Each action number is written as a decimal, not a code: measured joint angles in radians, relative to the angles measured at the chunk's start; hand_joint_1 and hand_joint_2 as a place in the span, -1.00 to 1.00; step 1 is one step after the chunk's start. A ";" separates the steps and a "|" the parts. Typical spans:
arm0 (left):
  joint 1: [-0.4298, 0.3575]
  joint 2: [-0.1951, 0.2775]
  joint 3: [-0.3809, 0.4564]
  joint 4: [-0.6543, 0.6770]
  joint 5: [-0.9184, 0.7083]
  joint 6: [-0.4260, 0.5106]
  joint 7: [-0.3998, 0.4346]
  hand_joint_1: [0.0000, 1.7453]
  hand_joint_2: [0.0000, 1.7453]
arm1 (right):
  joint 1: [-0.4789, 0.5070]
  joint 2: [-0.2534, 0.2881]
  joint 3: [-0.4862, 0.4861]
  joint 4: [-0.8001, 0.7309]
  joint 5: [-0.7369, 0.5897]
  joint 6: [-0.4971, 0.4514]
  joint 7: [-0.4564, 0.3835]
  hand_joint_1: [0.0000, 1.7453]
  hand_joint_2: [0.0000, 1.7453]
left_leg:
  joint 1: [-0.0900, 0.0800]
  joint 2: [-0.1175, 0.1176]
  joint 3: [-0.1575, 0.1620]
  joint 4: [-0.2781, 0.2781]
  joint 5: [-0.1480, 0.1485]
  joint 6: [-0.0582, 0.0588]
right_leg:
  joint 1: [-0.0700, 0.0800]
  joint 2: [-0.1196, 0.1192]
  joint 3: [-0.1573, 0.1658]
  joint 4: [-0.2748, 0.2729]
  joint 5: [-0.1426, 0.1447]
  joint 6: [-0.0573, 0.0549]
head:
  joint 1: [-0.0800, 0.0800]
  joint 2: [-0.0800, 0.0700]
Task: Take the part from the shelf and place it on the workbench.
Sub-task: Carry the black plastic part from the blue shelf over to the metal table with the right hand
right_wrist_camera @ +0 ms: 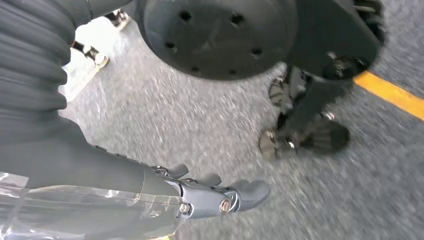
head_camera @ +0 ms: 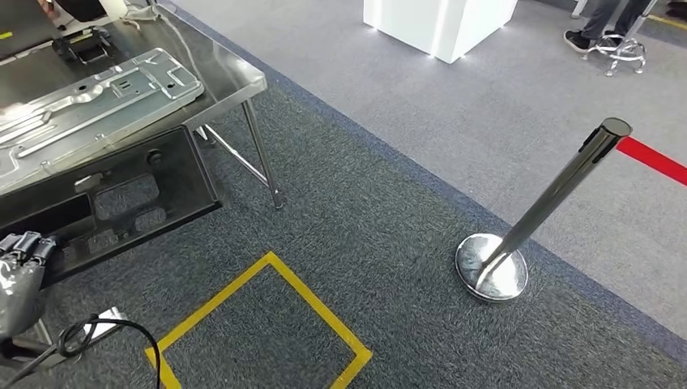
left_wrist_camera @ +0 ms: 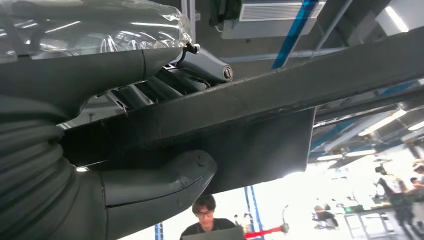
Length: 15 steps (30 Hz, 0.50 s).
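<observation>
Held up by the left hand in front of the near edge of the steel workbench (head_camera: 231, 77), the dark part (head_camera: 121, 198) is seen in the head view as a flat black panel with cut-outs, its upper portion overlapping the bench edge in view and its lower edge out over the grey carpet (head_camera: 389, 243). A silver stamped plate (head_camera: 89, 101) is laid on the bench top along that near edge, directly above the part. The left hand (head_camera: 24, 251) is found at the part's lower left corner, fingers curled at the panel's edge.

From the left wrist view the grip is shown plainly: the part (left_wrist_camera: 240, 120) is clamped between the thick thumb (left_wrist_camera: 165, 180) on one face and the darker fingers (left_wrist_camera: 150, 90) on the other, so the panel's rim lies across the closed hand.

Open carpet is left to the right of the bench leg (head_camera: 263, 154), bounded by a chrome stanchion (head_camera: 526, 219) and a yellow floor outline (head_camera: 267, 324).

The right hand (right_wrist_camera: 215, 197) is seen in its wrist view over the carpet, fingers extended and slightly apart, nothing held.
</observation>
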 joint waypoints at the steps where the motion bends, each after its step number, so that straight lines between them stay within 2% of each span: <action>1: -0.002 -0.001 0.001 0.000 0.000 0.000 0.000 1.00 1.00 | 0.000 0.000 0.000 0.000 0.000 0.000 0.000 -1.00 1.00 | 0.000 0.032 -0.022 0.049 -0.028 -0.004 | 0.000 -0.011 0.001 -0.003 0.000 -0.005 | 0.000 0.000; 2: -0.005 -0.002 0.002 0.000 0.000 0.000 0.000 1.00 1.00 | 0.001 0.000 -0.001 0.000 0.000 0.000 0.000 -1.00 1.00 | 0.000 0.056 -0.052 0.113 -0.061 -0.008 | 0.002 -0.021 0.001 -0.003 -0.001 -0.008 | 0.000 0.000; 3: -0.006 -0.004 0.002 0.000 0.000 0.000 0.000 1.00 1.00 | 0.001 0.000 -0.002 0.000 0.000 0.000 0.000 -1.00 1.00 | 0.001 0.067 -0.084 0.178 -0.090 -0.011 | 0.004 -0.033 0.001 -0.003 -0.002 -0.010 | 0.000 0.000; 4: -0.005 -0.006 0.002 0.001 0.000 0.000 0.000 1.00 1.00 | 0.002 0.001 -0.002 0.000 0.000 0.000 0.000 -1.00 1.00 | 0.002 0.071 -0.106 0.225 -0.104 -0.013 | 0.005 -0.045 0.002 -0.003 -0.004 -0.010 | 0.000 0.000; 5: -0.005 -0.007 0.002 0.002 0.000 0.000 0.000 1.00 1.00 | 0.003 0.001 -0.002 0.000 0.000 0.000 0.000 -1.00 1.00 | 0.002 0.073 -0.112 0.236 -0.099 -0.013 | 0.006 -0.057 0.003 -0.002 -0.006 -0.010 | 0.000 0.000; 6: -0.005 -0.009 0.002 0.002 0.000 0.000 0.000 1.00 1.00 | 0.003 0.001 -0.003 0.000 0.000 0.000 0.000 -1.00 1.00 | 0.002 0.076 -0.097 0.208 -0.076 -0.013 | 0.006 -0.069 0.005 -0.002 -0.009 -0.009 | 0.000 0.000; 7: -0.005 -0.009 0.003 0.003 0.000 0.000 0.000 1.00 1.00 | 0.003 0.002 -0.003 0.000 0.000 0.000 0.000 -1.00 1.00 | 0.001 0.089 -0.064 0.145 -0.041 -0.010 | 0.007 -0.081 0.009 -0.002 -0.012 -0.007 | 0.000 0.000; 9: -0.007 -0.010 0.003 0.003 0.000 0.000 0.000 1.00 1.00 | 0.003 0.003 -0.003 0.000 0.000 0.000 0.000 -1.00 1.00 | -0.007 0.138 0.003 0.014 0.008 0.001 | 0.011 -0.101 0.018 -0.002 -0.019 -0.001 | 0.000 0.000; 10: -0.008 -0.010 0.003 0.003 0.000 0.000 0.000 1.00 1.00 | 0.002 0.004 -0.003 0.000 0.000 0.000 0.000 -1.00 1.00 | -0.012 0.155 0.021 -0.024 0.017 0.009 | 0.014 -0.110 0.021 -0.002 -0.022 0.003 | 0.000 0.000; 11: -0.009 -0.011 0.004 0.003 0.000 0.000 0.000 1.00 1.00 | 0.001 0.004 -0.003 0.000 0.000 0.000 0.000 -1.00 1.00 | -0.017 0.159 0.025 -0.037 0.014 0.015 | 0.016 -0.120 0.024 -0.002 -0.024 0.008 | 0.000 0.000; 13: -0.008 -0.012 0.005 0.003 0.000 0.001 0.000 1.00 1.00 | -0.002 0.004 -0.003 0.000 0.000 0.000 0.000 -1.00 1.00 | -0.017 0.133 0.026 -0.044 0.017 0.028 | 0.018 -0.138 0.030 -0.005 -0.030 0.018 | 0.000 0.000; 14: -0.007 -0.013 0.006 0.003 -0.001 0.004 -0.001 1.00 1.00 | -0.002 0.004 -0.004 0.000 0.001 0.000 0.000 -1.00 1.00 | -0.014 0.121 0.030 -0.049 0.020 0.034 | 0.017 -0.130 0.032 0.000 -0.036 0.024 | 0.000 0.000; 15: -0.008 -0.014 0.007 0.003 -0.001 0.006 -0.002 1.00 1.00 | -0.003 0.004 -0.004 0.000 0.001 0.000 0.000 -1.00 1.00 | -0.011 0.110 0.034 -0.055 0.023 0.040 | 0.016 -0.108 0.026 0.020 -0.049 0.029 | 0.000 0.000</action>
